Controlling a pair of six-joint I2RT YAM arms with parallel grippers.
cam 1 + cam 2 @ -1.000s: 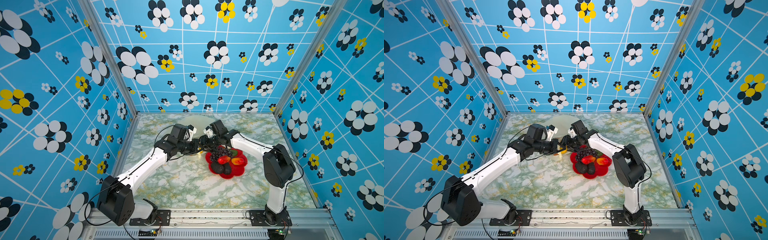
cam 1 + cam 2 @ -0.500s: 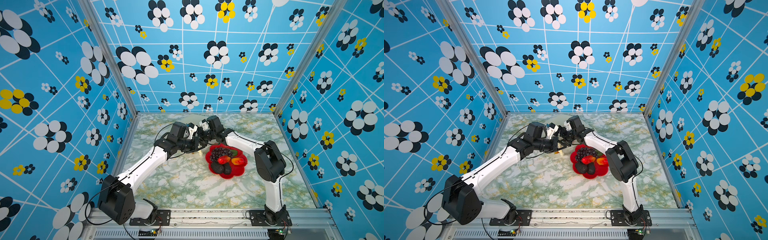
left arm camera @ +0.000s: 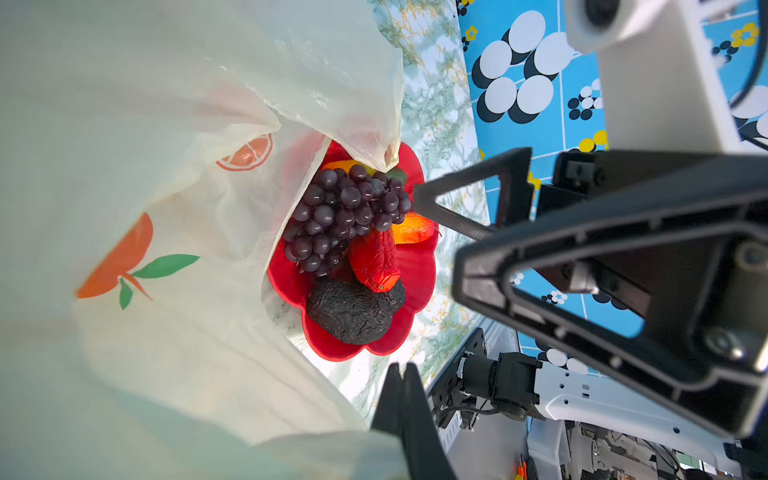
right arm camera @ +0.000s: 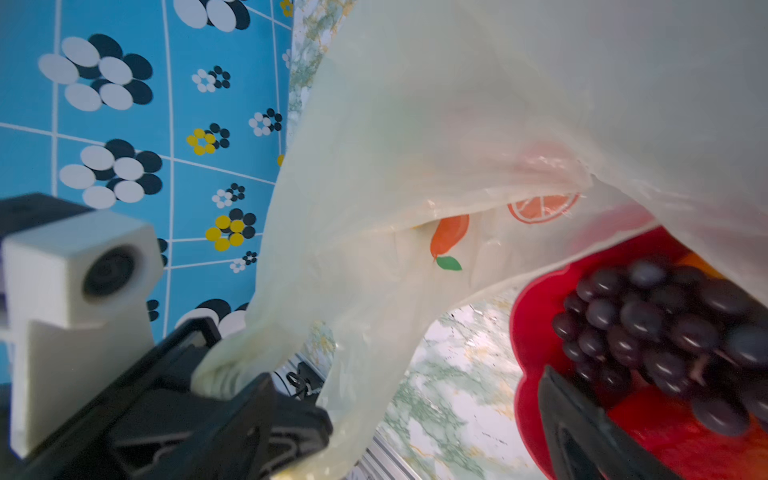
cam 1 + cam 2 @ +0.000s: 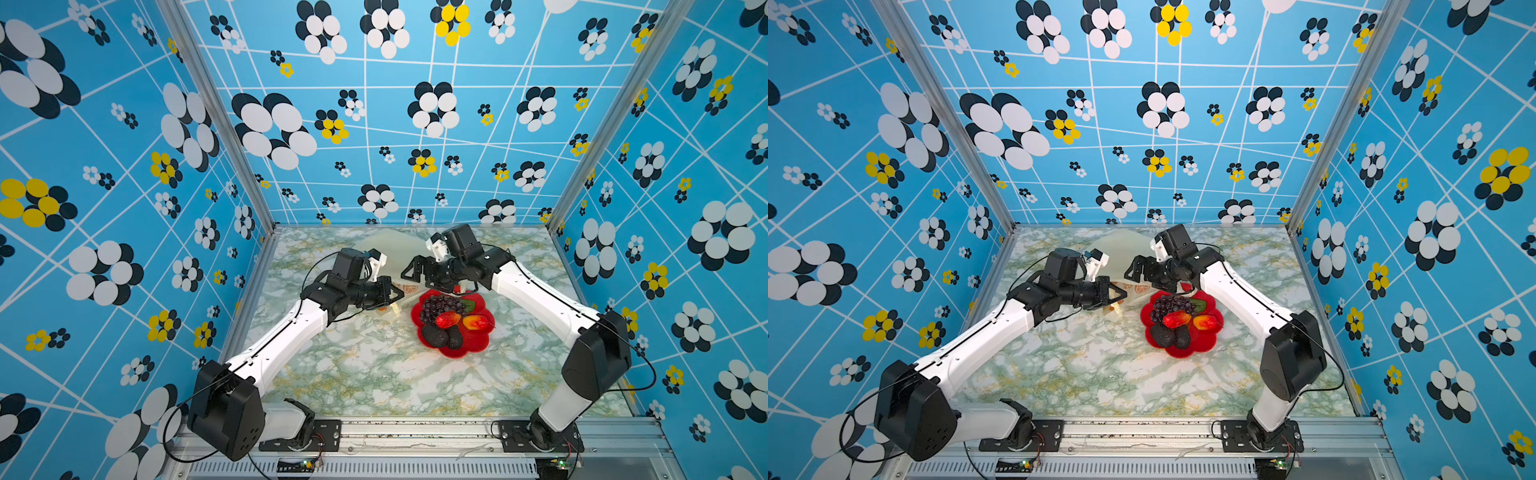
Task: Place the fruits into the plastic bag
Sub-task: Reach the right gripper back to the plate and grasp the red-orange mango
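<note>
The fruits lie heaped on a red flower-shaped plate (image 5: 469,349): a dark purple grape bunch (image 5: 441,307), a red piece (image 5: 448,319), a red-orange one (image 5: 476,322) and a black bumpy one (image 5: 434,336). The cream plastic bag (image 5: 395,245) with orange prints lies behind the plate, one edge draped over the plate's rim (image 3: 365,137). My left gripper (image 5: 399,295) is shut on a bunched part of the bag (image 4: 224,374), just left of the plate. My right gripper (image 5: 411,270) hangs open and holds nothing, above the plate's far rim and the bag's edge.
Green-veined marble tabletop (image 5: 374,374), walled on three sides by blue flower-patterned panels. An aluminium rail (image 5: 415,428) with both arm bases runs along the front edge. The right arm's elbow (image 5: 598,361) stands right of the plate.
The right gripper has opened wide. Its wrist has shifted right and toward the back, and its elbow has swung outward. The left gripper has kept its hold on the bag.
</note>
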